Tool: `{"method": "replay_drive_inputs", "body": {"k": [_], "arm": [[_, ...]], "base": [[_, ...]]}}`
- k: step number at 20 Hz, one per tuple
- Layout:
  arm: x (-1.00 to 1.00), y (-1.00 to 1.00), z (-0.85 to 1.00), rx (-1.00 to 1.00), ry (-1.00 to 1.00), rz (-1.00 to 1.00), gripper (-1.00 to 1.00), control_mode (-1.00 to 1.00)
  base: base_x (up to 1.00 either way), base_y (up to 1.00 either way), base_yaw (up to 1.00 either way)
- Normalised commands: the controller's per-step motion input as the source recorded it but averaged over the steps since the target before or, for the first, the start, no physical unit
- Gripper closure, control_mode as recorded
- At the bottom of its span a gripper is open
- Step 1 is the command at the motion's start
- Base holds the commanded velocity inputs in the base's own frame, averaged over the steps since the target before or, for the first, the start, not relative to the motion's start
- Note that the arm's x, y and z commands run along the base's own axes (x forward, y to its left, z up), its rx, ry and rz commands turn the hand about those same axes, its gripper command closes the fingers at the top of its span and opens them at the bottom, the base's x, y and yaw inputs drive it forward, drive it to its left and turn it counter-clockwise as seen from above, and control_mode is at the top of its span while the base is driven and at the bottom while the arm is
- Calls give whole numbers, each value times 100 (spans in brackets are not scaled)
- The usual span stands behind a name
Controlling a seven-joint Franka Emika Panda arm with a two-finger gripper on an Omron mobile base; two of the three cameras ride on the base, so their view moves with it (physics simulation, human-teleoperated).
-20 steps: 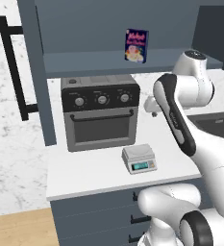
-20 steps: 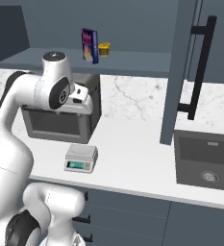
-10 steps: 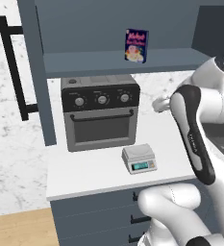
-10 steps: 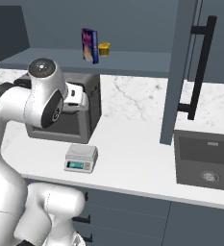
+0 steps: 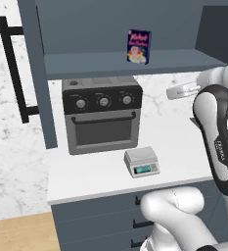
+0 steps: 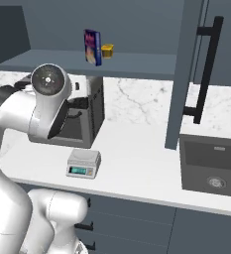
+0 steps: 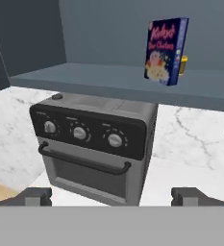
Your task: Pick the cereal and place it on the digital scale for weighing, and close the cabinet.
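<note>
1. Your arm rises from the base and bends back at the elbow. In the left base view its dark-banded forearm stands upright at the right edge, and the gripper (image 5: 181, 91) pokes out leftward at about the level of the toaster oven's (image 5: 102, 113) top, well to the oven's right.
2. Your claw is spread wide and holds nothing. In the hand view the two dark fingertips (image 7: 35, 196) sit far apart at the bottom corners, with the oven's front between them.
3. The hand looks slanting down at the oven and the shelf above it, from some way back.
4. The cereal (image 5: 138, 46) stands upright on the open cabinet's (image 5: 120, 64) lower shelf, above the oven's right side. Nothing touches it.
5. A small yellow-orange object (image 6: 107, 51) sits on the same shelf just behind the box.
6. The digital scale (image 5: 142, 162) rests on the white counter (image 5: 86, 176) in front of the oven's right corner, its platform bare.
7. The cabinet is open. One door (image 5: 38, 73) swings out on the left with its long black handle (image 5: 13, 68) facing outward, and the other door (image 6: 186, 69) hangs open on the far side.
8. Marble wall (image 6: 137, 101) runs behind the counter. A dark sink (image 6: 211, 166) lies to the right, drawers (image 5: 96, 225) below.
</note>
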Motion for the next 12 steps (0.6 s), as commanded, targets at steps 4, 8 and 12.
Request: {"method": "replay_drive_inputs", "body": {"k": [4,8,12], "arm": [[-6,-1,40,13,-34,14,-100,-100],[0,0,39,5,-23,10,-100,-100],[2,0,43,0,-14,11,-100,-100]], "base": [[0,0,0],[0,0,0],[0,0,0]]}}
